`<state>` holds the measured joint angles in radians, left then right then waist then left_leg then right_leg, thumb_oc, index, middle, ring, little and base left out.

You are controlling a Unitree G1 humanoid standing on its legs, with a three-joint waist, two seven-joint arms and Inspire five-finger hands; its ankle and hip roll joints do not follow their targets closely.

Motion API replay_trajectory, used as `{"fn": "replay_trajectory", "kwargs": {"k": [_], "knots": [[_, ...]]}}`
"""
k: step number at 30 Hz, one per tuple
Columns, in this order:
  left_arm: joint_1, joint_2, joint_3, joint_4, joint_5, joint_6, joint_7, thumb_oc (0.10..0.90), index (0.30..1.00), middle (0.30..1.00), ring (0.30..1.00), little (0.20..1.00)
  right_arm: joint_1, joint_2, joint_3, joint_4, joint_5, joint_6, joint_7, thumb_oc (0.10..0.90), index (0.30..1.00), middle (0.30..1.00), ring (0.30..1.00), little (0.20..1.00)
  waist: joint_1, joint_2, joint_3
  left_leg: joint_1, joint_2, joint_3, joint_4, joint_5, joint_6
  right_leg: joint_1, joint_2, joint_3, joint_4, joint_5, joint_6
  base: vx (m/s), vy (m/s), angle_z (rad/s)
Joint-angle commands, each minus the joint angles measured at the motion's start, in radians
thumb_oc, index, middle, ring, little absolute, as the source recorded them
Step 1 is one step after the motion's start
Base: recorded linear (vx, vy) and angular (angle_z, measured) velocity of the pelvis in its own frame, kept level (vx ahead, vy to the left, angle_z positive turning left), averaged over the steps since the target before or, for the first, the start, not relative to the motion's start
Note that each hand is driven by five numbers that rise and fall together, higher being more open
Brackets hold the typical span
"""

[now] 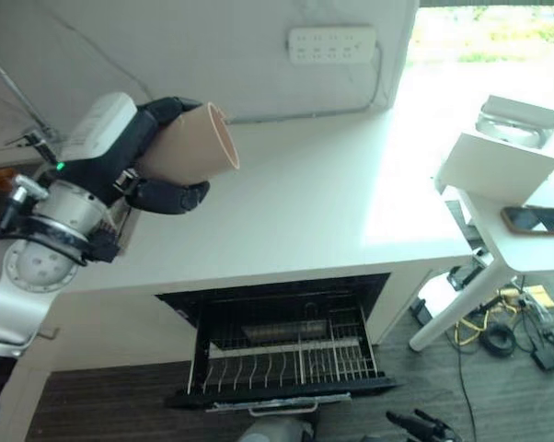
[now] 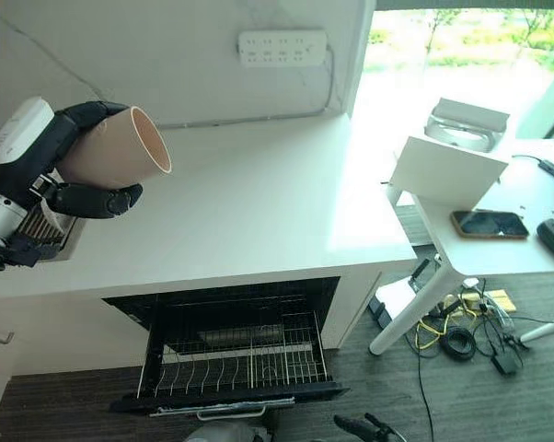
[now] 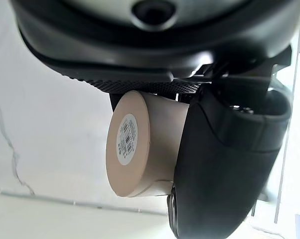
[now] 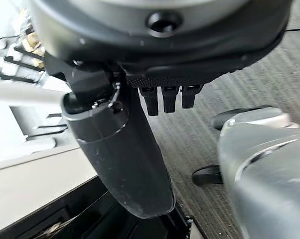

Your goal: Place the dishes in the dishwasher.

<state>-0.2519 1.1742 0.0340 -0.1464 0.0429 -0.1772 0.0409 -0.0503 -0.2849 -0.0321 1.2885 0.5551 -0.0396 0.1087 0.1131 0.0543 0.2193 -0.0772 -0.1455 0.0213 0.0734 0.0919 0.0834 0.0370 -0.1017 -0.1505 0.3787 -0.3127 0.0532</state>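
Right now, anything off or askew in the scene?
Nothing damaged or spilled. The left hand holds the beige cup tipped on its side above the white counter. The dishwasher rack is pulled out with no dishes on it.

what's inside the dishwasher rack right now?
The pulled-out dishwasher rack shows bare wire tines and no dishes. Its back part runs under the white counter, so that stretch is hidden. The beige cup is above the counter in the left hand.
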Motion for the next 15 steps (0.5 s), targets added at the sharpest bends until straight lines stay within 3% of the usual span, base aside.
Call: {"fn": "replay_trajectory", "kwargs": {"k": [1,8,11,13,15], "knots": [[-0.149,-0.013,0.141,0.000,0.023,-0.029,0.100,0.400,0.300,0.300,0.300,0.300,-0.018,-0.074,0.008,-0.044,0.035,-0.032,-0.013,0.800,0.900,0.900,0.900,0.900,-0.039,0.048,-0.027,-0.017,0.053,-0.020,0.227,-0.287,-0.093,0.007,0.043,-0.046,-0.079,0.045,0.020,0.00,0.000,0.00],[-0.132,-0.044,0.150,0.003,0.046,-0.056,0.101,0.400,0.300,0.300,0.300,0.300,-0.007,-0.072,-0.011,-0.029,0.041,-0.021,-0.037,0.800,0.900,0.900,0.900,0.900,-0.047,0.050,-0.035,-0.013,0.065,-0.003,0.227,-0.297,-0.101,-0.001,0.041,-0.063,-0.079,0.046,0.025,0.01,0.005,0.01],[-0.112,-0.046,0.176,-0.003,0.051,-0.063,0.087,0.400,0.300,0.300,0.300,0.300,-0.005,-0.066,-0.015,-0.020,0.025,-0.039,-0.041,0.800,0.900,0.900,0.900,0.900,-0.042,0.063,-0.037,-0.008,0.082,0.009,0.227,-0.304,-0.097,0.019,0.046,-0.097,-0.079,0.064,0.032,0.04,0.035,0.00],[-0.111,-0.038,0.185,-0.007,0.058,-0.058,0.083,0.400,0.300,0.300,0.300,0.300,-0.002,-0.058,-0.020,-0.029,0.010,-0.047,-0.041,0.800,0.900,0.900,0.900,0.900,-0.056,0.079,-0.030,-0.005,0.090,-0.007,0.227,-0.316,-0.082,0.023,0.064,-0.094,-0.056,0.143,0.059,0.04,0.026,-0.01],[-0.129,-0.026,0.177,-0.006,0.050,-0.048,0.083,0.400,0.300,0.300,0.300,0.300,0.002,-0.050,-0.021,-0.039,0.003,-0.049,-0.040,0.800,0.900,0.900,0.900,0.900,-0.076,0.086,-0.011,0.000,0.085,-0.041,0.227,-0.323,-0.062,-0.050,0.054,-0.040,0.082,0.192,0.091,-0.01,-0.063,0.07]]}}
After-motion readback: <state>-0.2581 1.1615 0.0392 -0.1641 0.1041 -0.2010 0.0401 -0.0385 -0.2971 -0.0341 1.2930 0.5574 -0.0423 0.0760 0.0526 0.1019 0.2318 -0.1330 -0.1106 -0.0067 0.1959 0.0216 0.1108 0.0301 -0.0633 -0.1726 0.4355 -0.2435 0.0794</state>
